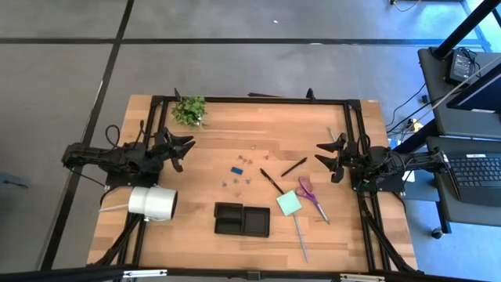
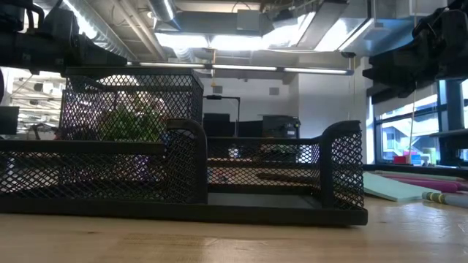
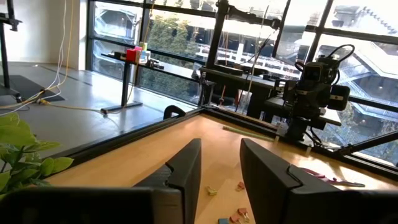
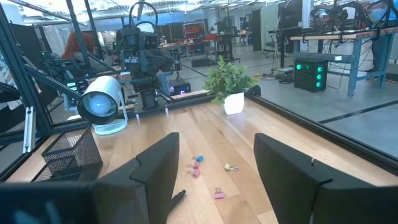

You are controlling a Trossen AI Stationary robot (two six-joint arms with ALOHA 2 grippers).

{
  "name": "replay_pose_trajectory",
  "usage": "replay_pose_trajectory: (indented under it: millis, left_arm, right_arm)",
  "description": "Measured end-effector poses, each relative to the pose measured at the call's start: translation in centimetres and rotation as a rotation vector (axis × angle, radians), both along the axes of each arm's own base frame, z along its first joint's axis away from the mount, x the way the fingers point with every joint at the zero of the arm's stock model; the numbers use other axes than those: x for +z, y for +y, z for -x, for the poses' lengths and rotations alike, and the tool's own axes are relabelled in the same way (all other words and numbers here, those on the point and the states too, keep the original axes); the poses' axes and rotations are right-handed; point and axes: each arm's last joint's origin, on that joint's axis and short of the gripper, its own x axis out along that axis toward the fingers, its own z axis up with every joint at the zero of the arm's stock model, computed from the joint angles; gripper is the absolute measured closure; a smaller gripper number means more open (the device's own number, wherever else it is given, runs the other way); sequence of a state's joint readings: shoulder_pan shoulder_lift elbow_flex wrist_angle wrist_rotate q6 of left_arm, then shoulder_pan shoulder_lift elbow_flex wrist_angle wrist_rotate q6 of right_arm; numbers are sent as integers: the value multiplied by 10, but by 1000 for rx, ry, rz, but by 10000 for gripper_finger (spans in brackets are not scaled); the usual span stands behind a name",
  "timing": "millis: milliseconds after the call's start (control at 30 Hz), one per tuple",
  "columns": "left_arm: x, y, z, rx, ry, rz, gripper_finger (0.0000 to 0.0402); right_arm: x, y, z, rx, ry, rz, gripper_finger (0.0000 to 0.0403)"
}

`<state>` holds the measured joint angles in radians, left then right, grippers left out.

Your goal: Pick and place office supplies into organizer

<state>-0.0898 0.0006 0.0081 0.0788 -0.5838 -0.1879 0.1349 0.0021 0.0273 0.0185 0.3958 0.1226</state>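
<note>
**Both arms parked at table edges, supplies loose, organizer unfilled**

Black mesh organizer tray [image 2: 183, 175] fills the low view closest to me, sitting flat on the light wooden table [image 2: 234, 241]. I see the pale green sticky-note pad [image 2: 395, 188] lying flat off to its side, with a slim stick [image 2: 446, 197] just in front of the pad.

High view: I have the left gripper [image 1: 182, 150] raised at the left table edge, fingers apart, holding nothing. Right gripper [image 1: 332, 157] mirrors it at the right edge, also spread and empty. The organizer [image 1: 243, 219] sits near the front centre. Just beside it on the right is the sticky pad [image 1: 288, 203]; purple-handled scissors [image 1: 310, 194] lie close by on the pad's right, the grey stick [image 1: 300, 237] in front of the pad. Two thin black pens [image 1: 282, 175] lie behind the pad, angled. Small pink, blue and yellowish clips [image 1: 236, 174] are scattered mid-table, just behind the organizer. Big white roll [image 1: 152, 203] is at the left, small green plant [image 1: 189, 110] at the back-left corner.

Left wrist view: I see the left fingers [image 3: 186, 171] parted with bare table between them, a few clips [image 3: 236, 214] beyond.

Right wrist view: right fingers [image 4: 155, 168] stand wide, clips [image 4: 198, 163] on the wood ahead, the plant [image 4: 229, 78], roll [image 4: 102, 102] and organizer [image 4: 65, 152] farther off.
</note>
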Motion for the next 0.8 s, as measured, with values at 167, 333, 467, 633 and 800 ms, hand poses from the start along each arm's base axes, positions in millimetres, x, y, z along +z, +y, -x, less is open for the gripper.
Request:
replay_pose_trajectory:
  millis: [167, 333, 467, 633, 800]
  left_arm:
    - [0, 0, 0, 0, 0, 0, 295]
    - [0, 0, 0, 0, 0, 0, 297]
    - [0, 0, 0, 0, 0, 0, 294]
    - [0, 0, 0, 0, 0, 0, 296]
    - [0, 0, 0, 0, 0, 0, 296]
  right_arm:
    - [0, 0, 0, 0, 0, 0, 192]
    - [0, 0, 0, 2, -7, -27, 192]
    - [0, 0, 0, 0, -15, -55, 192]
    - [0, 0, 0, 0, -15, -55, 192]
    - [0, 0, 0, 1, -26, -98, 192]
